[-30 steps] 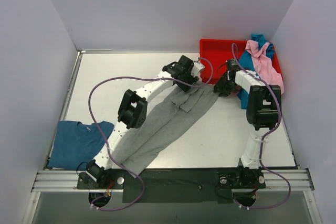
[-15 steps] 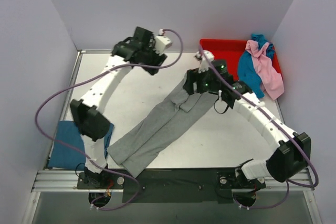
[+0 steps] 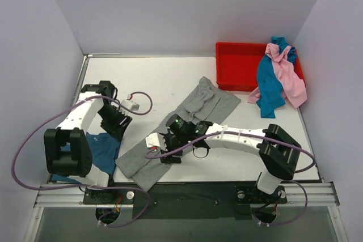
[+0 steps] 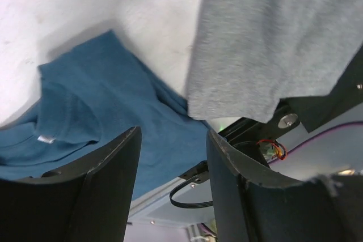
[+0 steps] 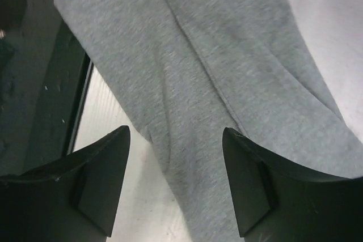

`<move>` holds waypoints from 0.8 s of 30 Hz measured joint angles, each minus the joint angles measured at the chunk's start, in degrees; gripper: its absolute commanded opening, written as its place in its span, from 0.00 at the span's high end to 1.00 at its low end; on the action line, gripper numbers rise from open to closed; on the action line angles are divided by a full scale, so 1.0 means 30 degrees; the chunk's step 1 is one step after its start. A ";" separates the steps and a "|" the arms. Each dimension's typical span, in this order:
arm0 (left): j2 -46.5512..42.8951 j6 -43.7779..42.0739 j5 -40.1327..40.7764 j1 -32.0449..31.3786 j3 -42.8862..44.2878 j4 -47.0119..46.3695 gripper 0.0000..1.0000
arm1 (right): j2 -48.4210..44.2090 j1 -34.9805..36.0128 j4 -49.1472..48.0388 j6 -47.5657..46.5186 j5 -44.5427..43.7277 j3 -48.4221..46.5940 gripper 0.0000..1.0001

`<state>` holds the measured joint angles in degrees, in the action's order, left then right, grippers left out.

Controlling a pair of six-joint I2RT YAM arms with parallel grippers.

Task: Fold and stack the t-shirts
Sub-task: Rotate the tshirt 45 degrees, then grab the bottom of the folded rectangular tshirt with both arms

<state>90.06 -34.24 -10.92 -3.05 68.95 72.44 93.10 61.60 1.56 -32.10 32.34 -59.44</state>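
A grey t-shirt (image 3: 207, 103), folded into a long strip, lies diagonally from beside the red bin to the near edge. A darker blue t-shirt (image 3: 105, 151) lies at the near left, partly under my left arm. My left gripper (image 3: 118, 124) is open and empty, above the gap between these two shirts. The left wrist view shows its gripper (image 4: 173, 185) over the blue shirt (image 4: 102, 111) and the grey hem (image 4: 272, 38). My right gripper (image 3: 165, 152) is open and empty just above the grey strip's near end (image 5: 215, 83). Pink (image 3: 283, 72) and teal-blue (image 3: 266, 89) t-shirts hang over the bin's right side.
The red plastic bin (image 3: 238, 69) stands at the back right. The metal rail (image 3: 187, 194) with the arm bases runs along the near edge. Purple cables loop round both arms. Grey walls close in the left, back and right.
Both arms swung from the far end of the grey shirt to its near end. The left gripper now hangs beside the blue shirt, the right over the grey hem.
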 measured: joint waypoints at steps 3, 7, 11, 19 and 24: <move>-0.1319 -0.1333 -0.1173 -0.0204 -0.0801 0.0372 0.42 | 0.1188 0.0219 0.0984 -0.2783 0.0852 -0.0561 0.39; -0.2878 -0.2550 -0.2688 -0.0780 -0.1122 0.0838 0.46 | 0.3330 0.1625 0.2222 -0.5639 0.1581 -0.2637 0.41; -0.3162 -0.2827 -0.2783 -0.0998 -0.2790 0.0386 0.48 | 0.4874 0.3490 0.2331 -0.7096 0.1734 -0.3592 0.43; -0.2084 -0.1559 -0.0933 -0.1494 -0.5559 -0.2477 0.49 | 0.5442 0.5654 0.0597 -0.7169 0.0860 -0.2747 0.44; -0.2120 -0.0772 -0.0350 -0.2339 -0.6499 -0.4029 0.50 | 0.6164 0.5982 -0.0605 -0.6047 0.0270 -0.2885 0.58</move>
<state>83.70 -36.56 -11.97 -10.07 49.45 60.36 111.59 79.55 -0.25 -50.24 33.15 -68.10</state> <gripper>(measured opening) 0.508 0.496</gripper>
